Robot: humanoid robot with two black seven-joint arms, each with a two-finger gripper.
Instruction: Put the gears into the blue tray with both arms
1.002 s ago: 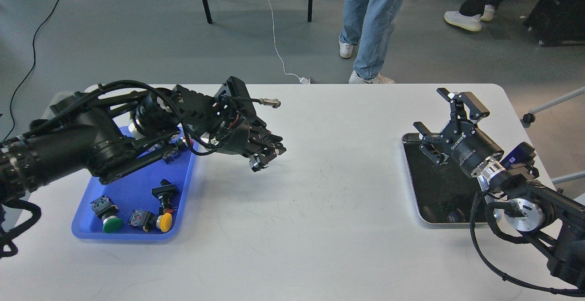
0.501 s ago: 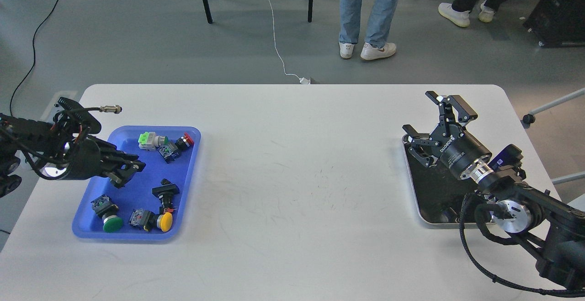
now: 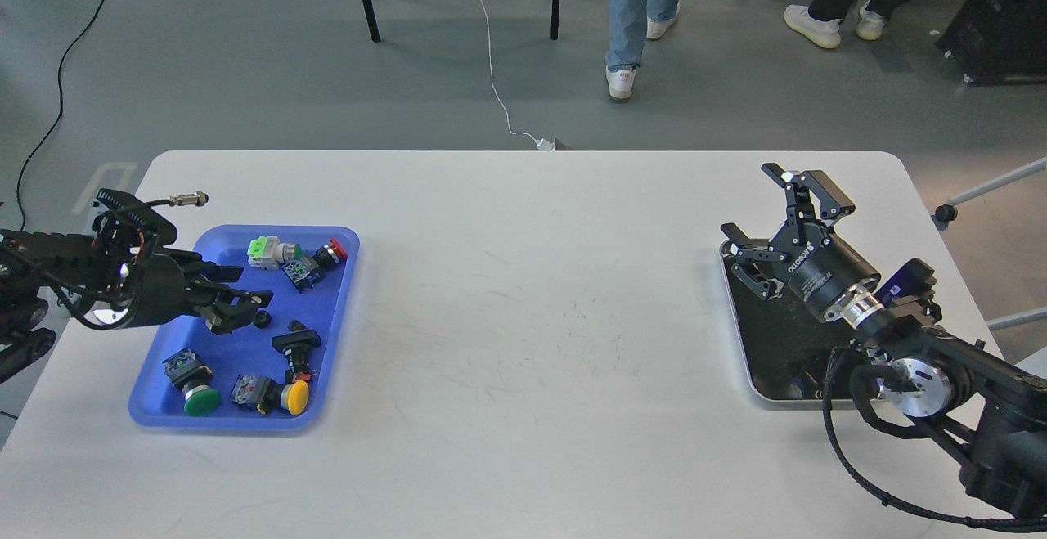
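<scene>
The blue tray (image 3: 335,310) lies at the table's left. One small black gear (image 3: 262,320) rests on its floor near the middle. My left gripper (image 3: 248,311) reaches in from the left, low over the tray. Its fingers stand apart with nothing between them, and their tips are just left of the gear. At the right, my right gripper (image 3: 774,213) hangs wide open and empty above the far left corner of the metal tray (image 3: 739,334). I cannot make out any gears on that tray's black inside.
Several push-button switches lie in the blue tray: green cap (image 3: 201,401), yellow cap (image 3: 294,397), red cap (image 3: 332,252), a black switch (image 3: 296,341). The right arm's wrist (image 3: 916,379) covers the metal tray's near corner. People's legs stand beyond the far edge.
My left arm swung back from the table's middle to the blue tray. Its fingers have parted and a gear now lies in the tray. The right gripper shifted slightly left.
</scene>
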